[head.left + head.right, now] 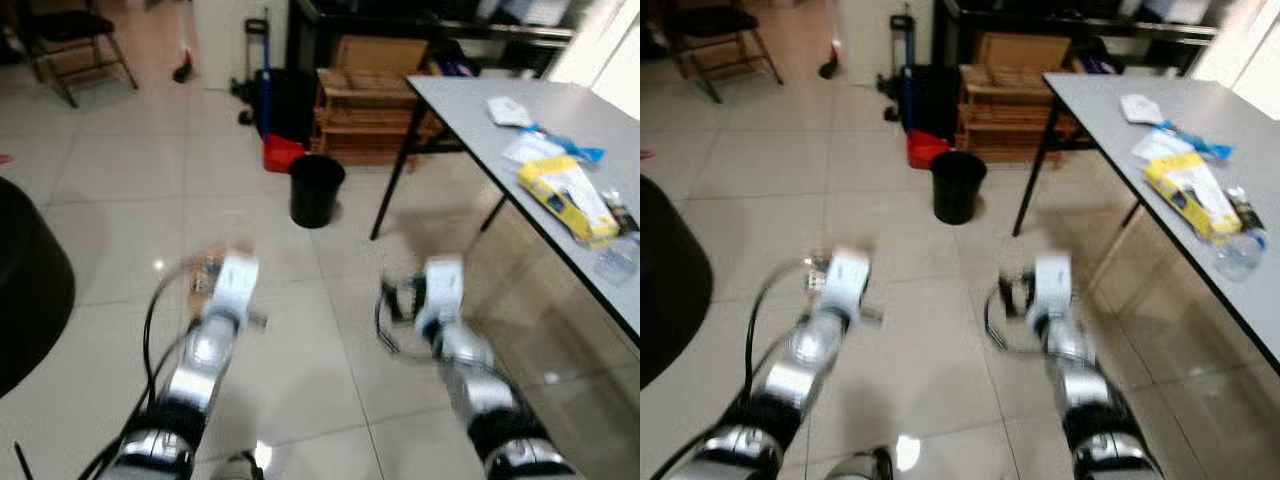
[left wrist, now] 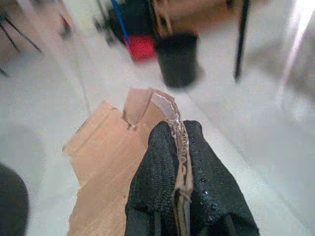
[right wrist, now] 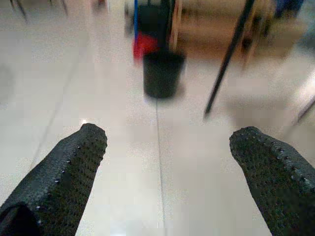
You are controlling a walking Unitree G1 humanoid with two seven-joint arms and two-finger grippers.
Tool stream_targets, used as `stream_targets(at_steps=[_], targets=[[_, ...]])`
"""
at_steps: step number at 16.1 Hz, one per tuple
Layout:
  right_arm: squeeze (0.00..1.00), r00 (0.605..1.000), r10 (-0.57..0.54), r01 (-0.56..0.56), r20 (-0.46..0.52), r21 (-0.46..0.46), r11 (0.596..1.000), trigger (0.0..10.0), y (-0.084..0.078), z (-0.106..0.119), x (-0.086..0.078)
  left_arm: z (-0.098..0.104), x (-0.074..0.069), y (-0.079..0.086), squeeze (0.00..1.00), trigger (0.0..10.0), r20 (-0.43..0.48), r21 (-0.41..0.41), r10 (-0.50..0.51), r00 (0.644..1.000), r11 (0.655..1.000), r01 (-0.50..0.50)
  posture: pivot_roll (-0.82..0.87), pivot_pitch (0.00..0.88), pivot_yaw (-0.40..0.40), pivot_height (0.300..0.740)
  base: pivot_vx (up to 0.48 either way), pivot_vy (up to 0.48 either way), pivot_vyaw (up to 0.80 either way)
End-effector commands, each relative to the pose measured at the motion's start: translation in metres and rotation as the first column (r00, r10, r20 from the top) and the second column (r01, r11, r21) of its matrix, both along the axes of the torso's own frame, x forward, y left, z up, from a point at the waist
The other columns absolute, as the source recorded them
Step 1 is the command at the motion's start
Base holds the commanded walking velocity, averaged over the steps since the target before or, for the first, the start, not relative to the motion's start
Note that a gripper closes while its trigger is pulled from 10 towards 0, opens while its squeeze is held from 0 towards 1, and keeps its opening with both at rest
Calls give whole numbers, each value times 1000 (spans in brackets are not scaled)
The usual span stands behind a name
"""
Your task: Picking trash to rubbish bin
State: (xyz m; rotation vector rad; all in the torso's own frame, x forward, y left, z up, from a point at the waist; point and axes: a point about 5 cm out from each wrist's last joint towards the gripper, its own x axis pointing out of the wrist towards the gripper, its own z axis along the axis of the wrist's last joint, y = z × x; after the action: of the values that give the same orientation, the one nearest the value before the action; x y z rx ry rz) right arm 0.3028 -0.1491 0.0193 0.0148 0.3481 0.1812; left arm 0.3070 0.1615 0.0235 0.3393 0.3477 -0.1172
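Left gripper [image 2: 179,162] pinches a torn cardboard piece [image 2: 106,162], the black bin [image 2: 177,59] well ahead.

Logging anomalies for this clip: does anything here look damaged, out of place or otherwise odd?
The cardboard piece clamped in the left pincer has a ragged, torn top edge. Wrappers, a yellow packet and a plastic bottle lie scattered on the grey table. The black bin stands upright ahead. The right pincer is open and empty.
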Motion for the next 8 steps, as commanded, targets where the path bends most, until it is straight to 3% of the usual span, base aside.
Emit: stream_targets(at_steps=[1, 5, 8], targets=[[0, 999, 12, -13, -40, -21, 1000, 10000, -5, -7, -4, -11, -7, 1, 0, 10000, -51, 23, -15, 999, 1000, 16, -48, 66, -112, 740, 0, 0, 0], [0, 965, -2, -24, -262, -95, 995, 10000, -14, -49, -39, -59, -51, 9, 0, 10000, -279, 35, 18, 960, 999, -9, -53, 74, -120, 740, 293, 0, 0], [0, 941, -7, -32, -338, -107, 994, 10000, -17, -63, -56, -70, -64, 13, 0, 10000, -331, 9, 65, 941, 998, -66, -49, 84, -130, 740, 320, 0, 0]])
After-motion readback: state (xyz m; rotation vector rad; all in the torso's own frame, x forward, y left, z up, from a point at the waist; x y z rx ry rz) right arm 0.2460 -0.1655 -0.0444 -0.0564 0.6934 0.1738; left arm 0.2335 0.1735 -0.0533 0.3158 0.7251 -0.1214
